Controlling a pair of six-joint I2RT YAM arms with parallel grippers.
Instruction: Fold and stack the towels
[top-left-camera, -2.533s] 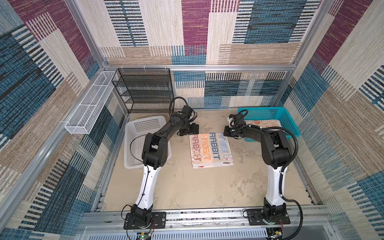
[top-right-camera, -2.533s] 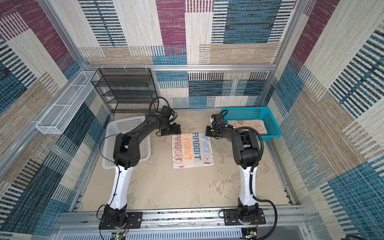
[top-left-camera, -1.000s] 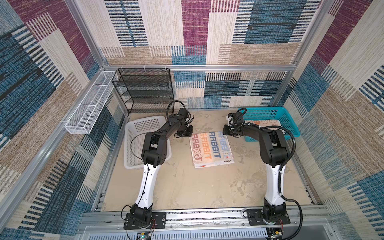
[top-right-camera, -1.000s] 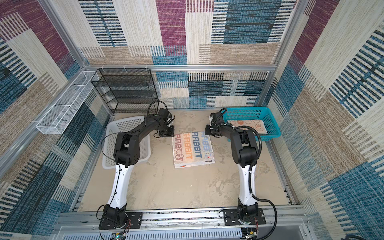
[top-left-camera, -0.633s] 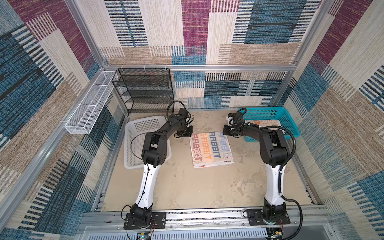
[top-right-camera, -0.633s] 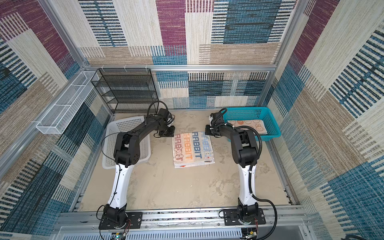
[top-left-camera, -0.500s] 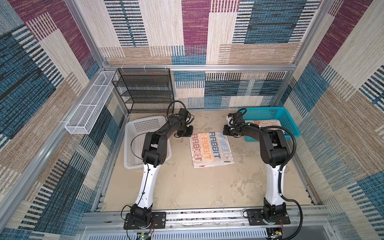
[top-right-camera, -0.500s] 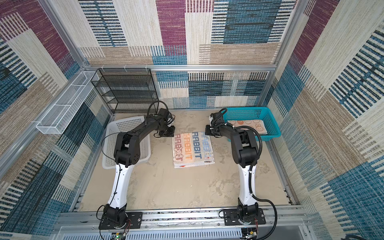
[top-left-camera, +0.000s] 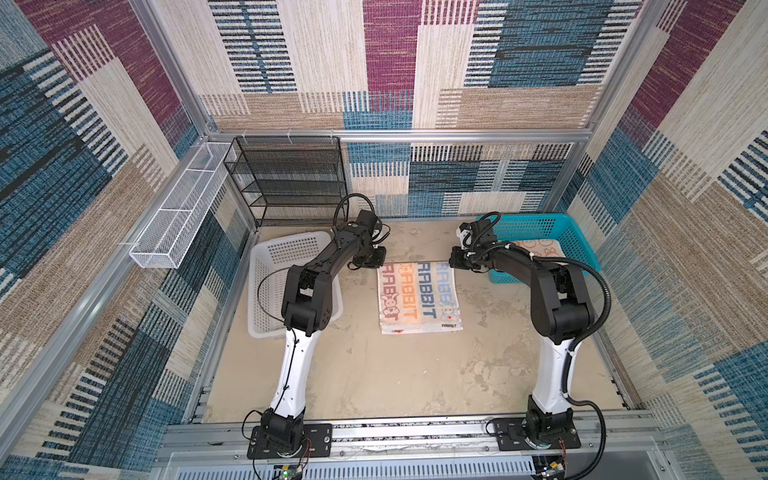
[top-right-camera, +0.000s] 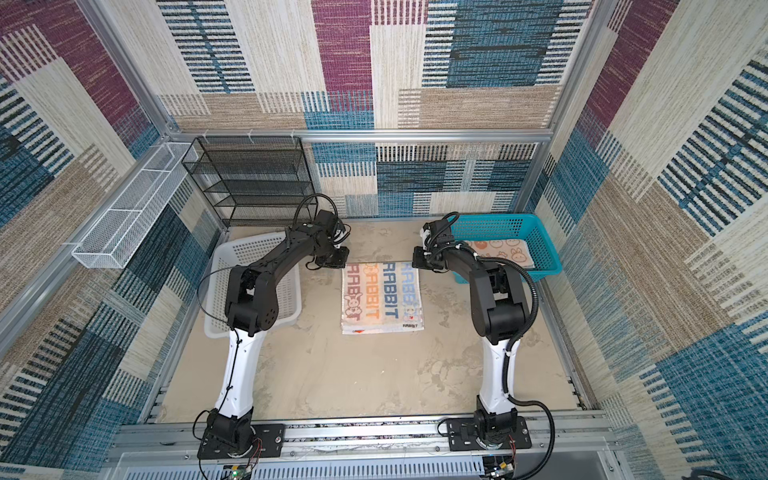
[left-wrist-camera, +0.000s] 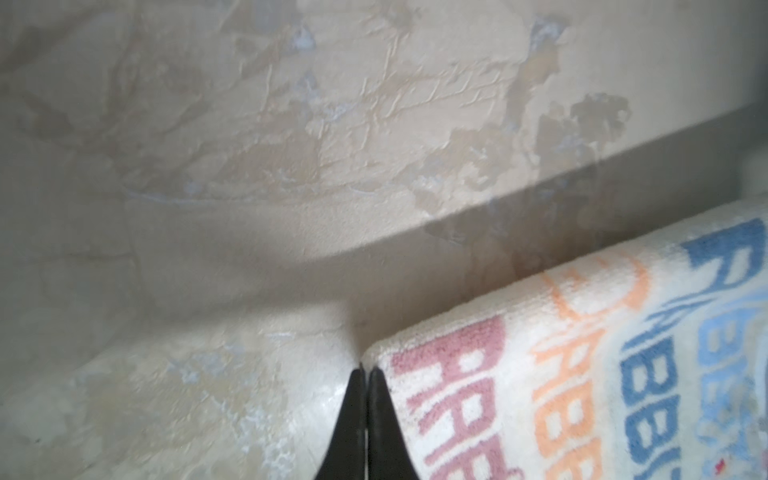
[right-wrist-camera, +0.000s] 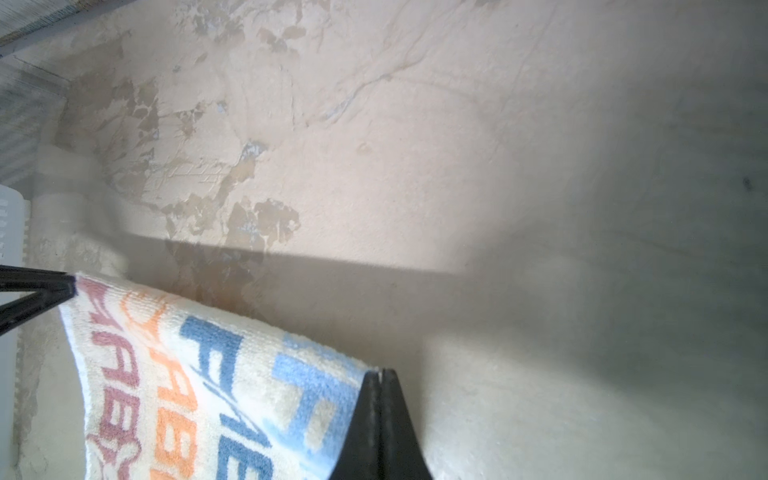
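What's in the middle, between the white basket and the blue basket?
The RABBIT towel, on the table; the left pincer and right pincer pinch its far corners. Both top views show it.

I log the RABBIT towel (left-wrist-camera: 540, 395) as looped terry cloth, fuzzy and matt. Tabletop (top-left-camera: 395, 374): rough, matt, mottled beige (it reads like textured plaster). White basket (top-left-camera: 291, 239) and teal basket (top-left-camera: 536, 226): perforated plastic. Shelf (top-left-camera: 291, 178): black wire-mesh metal.
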